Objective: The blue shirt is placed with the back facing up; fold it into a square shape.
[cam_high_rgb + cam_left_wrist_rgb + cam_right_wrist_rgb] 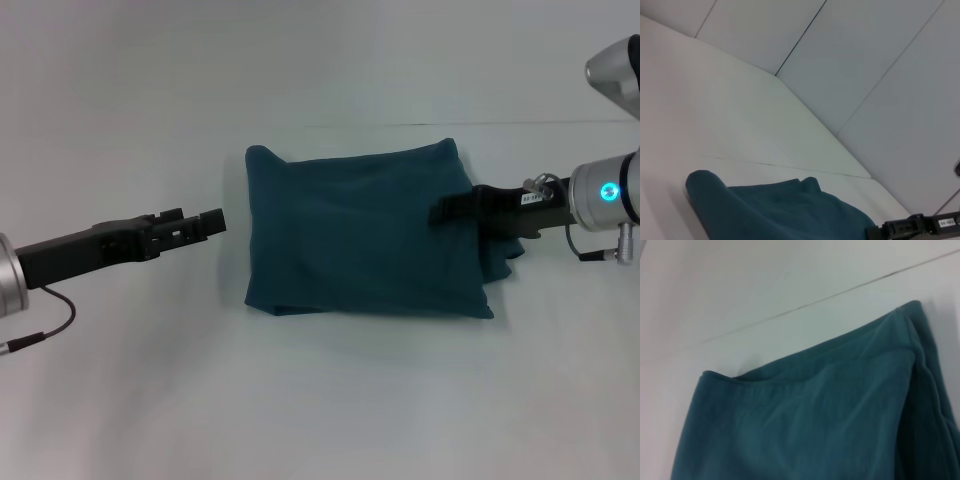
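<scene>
The blue shirt (360,235) lies folded into a rough square in the middle of the white table (320,400), plain side up. Its far edge and a rounded corner show in the left wrist view (780,210), and layered folded edges fill the right wrist view (805,415). My left gripper (218,222) hovers just left of the shirt's left edge, apart from the cloth. My right gripper (438,211) reaches in from the right and sits over the shirt's right edge, where some loose cloth sticks out beneath it. It also shows in the left wrist view (900,227).
A thin seam (420,125) runs across the table just behind the shirt. White tabletop surrounds the shirt on all sides. Pale wall panels (865,60) stand behind the table.
</scene>
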`<state>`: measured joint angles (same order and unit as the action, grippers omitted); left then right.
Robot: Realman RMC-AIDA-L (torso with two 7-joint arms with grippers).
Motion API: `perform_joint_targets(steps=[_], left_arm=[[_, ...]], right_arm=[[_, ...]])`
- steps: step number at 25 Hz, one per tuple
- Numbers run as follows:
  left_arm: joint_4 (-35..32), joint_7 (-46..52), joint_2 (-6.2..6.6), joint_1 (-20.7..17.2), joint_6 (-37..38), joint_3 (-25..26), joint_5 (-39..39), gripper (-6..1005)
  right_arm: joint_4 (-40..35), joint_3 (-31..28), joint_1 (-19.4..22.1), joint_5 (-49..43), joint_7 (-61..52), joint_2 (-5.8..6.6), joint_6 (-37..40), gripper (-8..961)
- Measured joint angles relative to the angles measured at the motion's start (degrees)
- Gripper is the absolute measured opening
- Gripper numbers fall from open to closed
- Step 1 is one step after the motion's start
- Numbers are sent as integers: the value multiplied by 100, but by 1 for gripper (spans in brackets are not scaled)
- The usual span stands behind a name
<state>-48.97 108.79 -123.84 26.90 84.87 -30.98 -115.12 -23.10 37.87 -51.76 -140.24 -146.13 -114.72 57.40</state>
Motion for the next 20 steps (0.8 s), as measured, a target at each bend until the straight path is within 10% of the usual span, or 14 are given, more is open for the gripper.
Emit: perform_joint_targets(steps=[20], left_arm=[[19, -1, -9, 35, -120, 3, 8, 936]], right_arm=[[53, 349, 43, 23, 69, -219, -417, 683]])
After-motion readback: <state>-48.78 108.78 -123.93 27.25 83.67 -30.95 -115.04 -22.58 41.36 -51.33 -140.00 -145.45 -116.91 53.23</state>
